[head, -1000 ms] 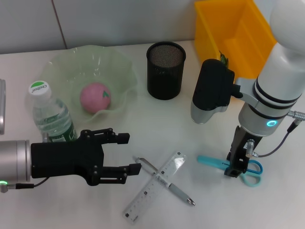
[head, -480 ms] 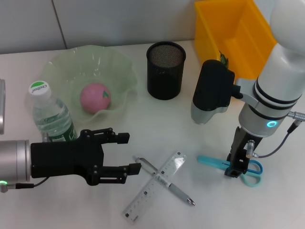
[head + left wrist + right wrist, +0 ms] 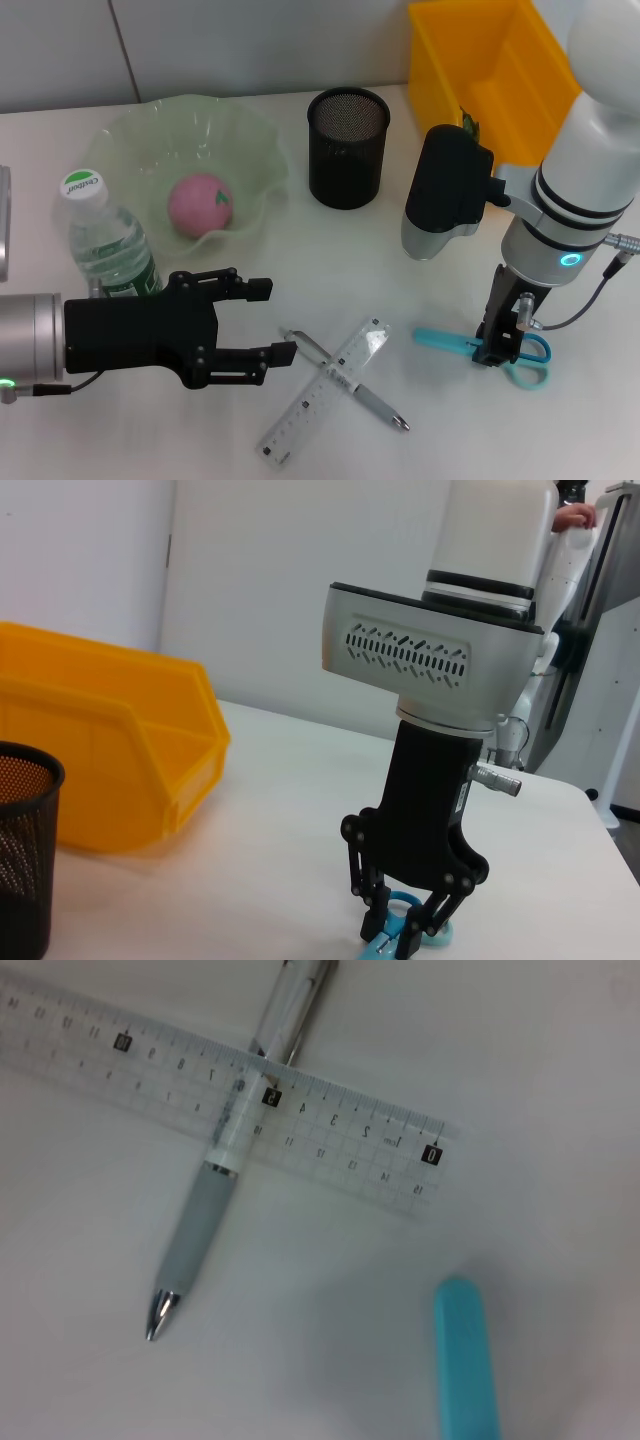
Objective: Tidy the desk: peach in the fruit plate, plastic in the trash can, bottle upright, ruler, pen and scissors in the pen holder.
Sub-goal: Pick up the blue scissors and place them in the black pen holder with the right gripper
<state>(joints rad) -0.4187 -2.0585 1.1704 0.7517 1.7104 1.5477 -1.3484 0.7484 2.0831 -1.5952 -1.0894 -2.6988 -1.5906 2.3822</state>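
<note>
My right gripper [image 3: 497,350] stands upright over the teal scissors [image 3: 448,340], shut on them near the handles; the left wrist view shows its fingers [image 3: 378,920] pinching them. The clear ruler [image 3: 325,398] lies across the pen [image 3: 360,392] in the front middle, and the right wrist view shows the ruler [image 3: 230,1100], the pen [image 3: 225,1150] and the scissors' tip [image 3: 467,1370]. My left gripper [image 3: 272,320] hovers open beside them. The pink peach [image 3: 200,205] lies in the green fruit plate [image 3: 240,130]. The bottle [image 3: 105,245] stands upright. The black mesh pen holder [image 3: 347,145] is behind. The plastic is out of view.
A yellow bin [image 3: 490,70] stands at the back right, partly behind my right arm, with a small green scrap [image 3: 467,124] at its front edge. The bottle stands close behind my left arm.
</note>
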